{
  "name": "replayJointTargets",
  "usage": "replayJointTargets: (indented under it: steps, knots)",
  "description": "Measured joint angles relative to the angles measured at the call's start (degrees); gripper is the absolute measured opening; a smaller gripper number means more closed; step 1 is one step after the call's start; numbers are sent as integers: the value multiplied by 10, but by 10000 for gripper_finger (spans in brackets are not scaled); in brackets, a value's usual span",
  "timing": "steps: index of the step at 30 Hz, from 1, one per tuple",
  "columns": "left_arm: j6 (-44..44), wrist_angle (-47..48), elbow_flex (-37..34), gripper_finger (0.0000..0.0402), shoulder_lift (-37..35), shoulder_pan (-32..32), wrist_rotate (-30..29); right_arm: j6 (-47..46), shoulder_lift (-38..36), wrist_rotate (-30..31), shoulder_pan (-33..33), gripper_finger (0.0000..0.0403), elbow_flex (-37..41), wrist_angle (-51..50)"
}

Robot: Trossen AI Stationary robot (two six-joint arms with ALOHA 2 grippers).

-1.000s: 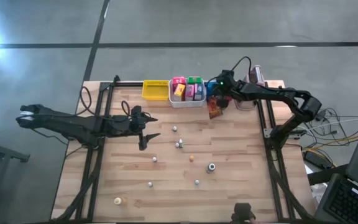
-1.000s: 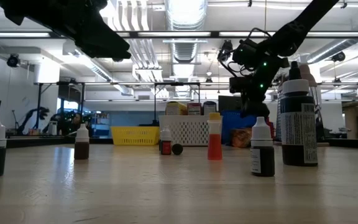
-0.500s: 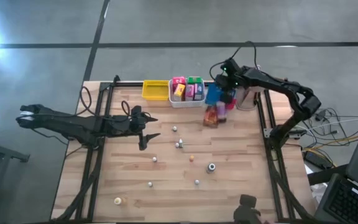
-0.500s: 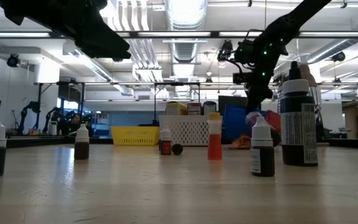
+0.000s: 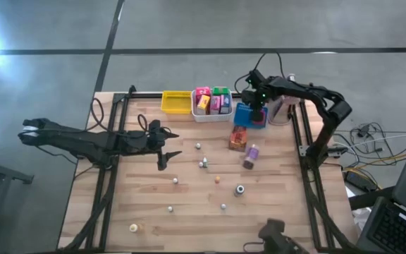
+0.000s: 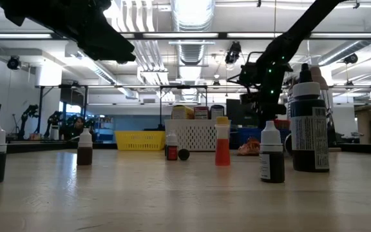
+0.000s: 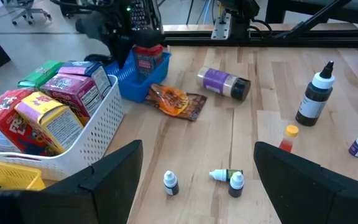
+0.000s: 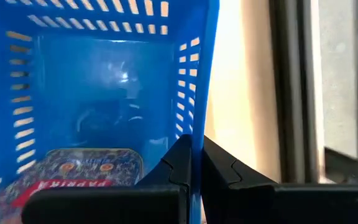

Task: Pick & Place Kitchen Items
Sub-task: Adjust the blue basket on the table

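The right tool [image 5: 258, 107], upper right of the overhead frame, pinches the rim of the blue slotted plastic bin [image 5: 249, 116], which holds what looks like a paprika tin [image 8: 82, 169]. A crumpled orange-brown packet [image 5: 237, 138] and a purple-labelled jar [image 5: 250, 155] lie on the wooden worktop [image 5: 189, 204] just below it. The left tool [image 5: 166, 149] hangs wide at centre-left.

I'm looking at a light wooden table [image 5: 273, 183]. Along its far edge sit a yellow bin [image 5: 175, 102], a white bin [image 5: 212, 106] full of cartons, and a blue bin [image 5: 249, 116], tilted. Just in front of the blue bin lie a brown packet [image 5: 238, 138] and a purple-labelled jar [image 5: 250, 156] on its side. Small dropper bottles [image 5: 202, 164] stand scattered across the middle, an orange one [image 5: 217, 179] among them.
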State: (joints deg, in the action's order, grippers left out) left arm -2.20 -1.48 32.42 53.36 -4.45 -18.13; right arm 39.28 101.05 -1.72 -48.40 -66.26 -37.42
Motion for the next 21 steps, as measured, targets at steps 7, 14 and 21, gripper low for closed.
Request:
replayJointTargets:
  steps: [7, 14, 21]
  knots:
    - [0, 0, 0, 312, 0, 1, 0, 8, 14, 9, -11, 12, 0, 55]
    - [2, 1, 0, 312, 0, 3, 0, 26, 12, 18, -10, 77, 0, 67]
    - [1, 2, 0, 312, 0, 3, 0, 29, 12, 39, -10, 155, -11, 65]
